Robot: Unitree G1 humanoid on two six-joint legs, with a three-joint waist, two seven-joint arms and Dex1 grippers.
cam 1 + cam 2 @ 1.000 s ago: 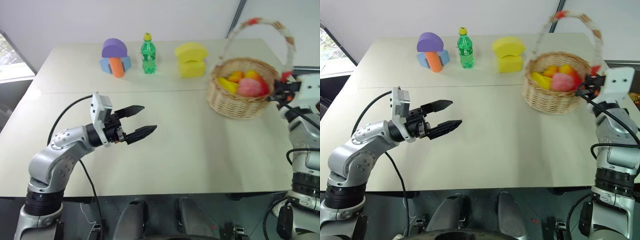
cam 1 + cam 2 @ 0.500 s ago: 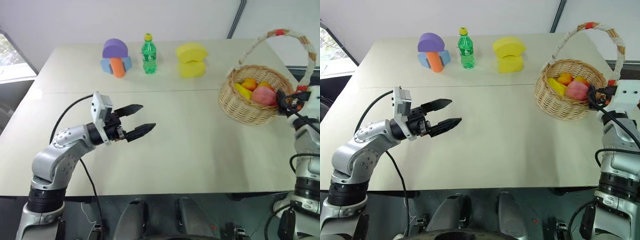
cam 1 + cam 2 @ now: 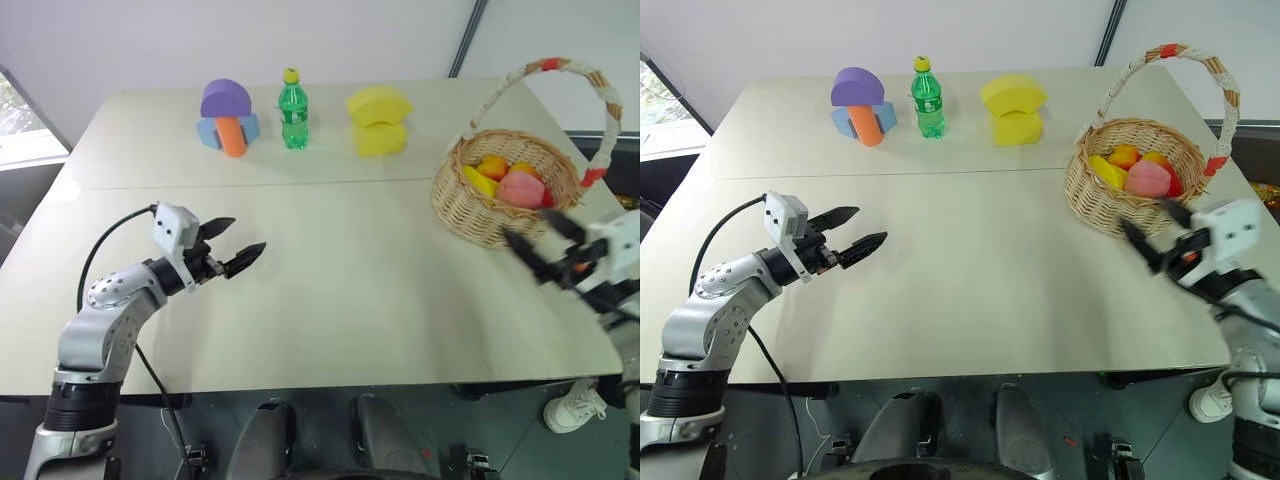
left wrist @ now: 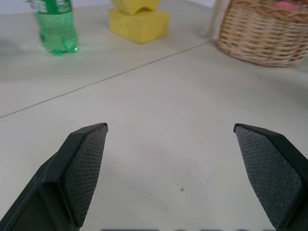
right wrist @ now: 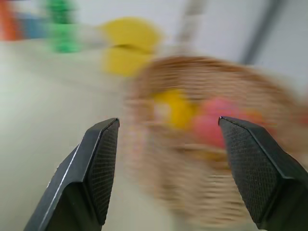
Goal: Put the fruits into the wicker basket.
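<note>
On the pale worktop (image 3: 330, 290) the wicker basket (image 3: 470, 210) holds the fruits (image 3: 510, 182), partly hidden by its rim. Left gripper (image 3: 238, 244) and right gripper (image 3: 540, 241), the latter near the basket, both have jaws spread, empty.

Silver arms, black textured claws (image 3: 232, 246)

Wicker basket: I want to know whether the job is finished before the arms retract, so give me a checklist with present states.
1. Fruits inside the wicker basket: ok.
2. No fruit left on the table: ok.
3. Basket upright, fully on the table: ok.
4. Right gripper open, empty, clear of the basket: ok.
5. Left gripper open, empty: ok.
6. Green bottle and foam blocks standing: ok.
</note>
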